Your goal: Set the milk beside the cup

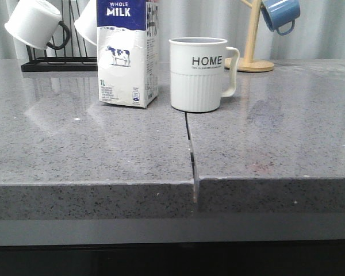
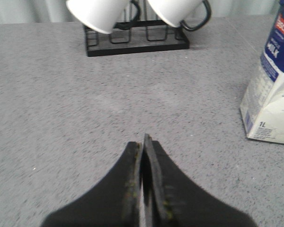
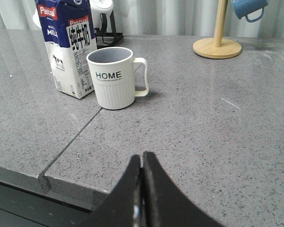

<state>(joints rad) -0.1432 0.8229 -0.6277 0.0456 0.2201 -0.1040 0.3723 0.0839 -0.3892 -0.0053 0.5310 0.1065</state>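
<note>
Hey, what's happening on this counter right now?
Nothing is being handled. The milk carton stands upright on the grey counter just beside the HOME cup, with a small gap between them. The left end effector and right end effector are both shut, empty and well back from them.

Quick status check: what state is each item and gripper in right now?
Milk: upright on the counter, just left of the cup, not held.
Cup: upright, empty, handle pointing right.
Left gripper: shut, holding nothing.
Right gripper: shut, holding nothing.
Blue mug: hanging on the wooden stand.
</note>
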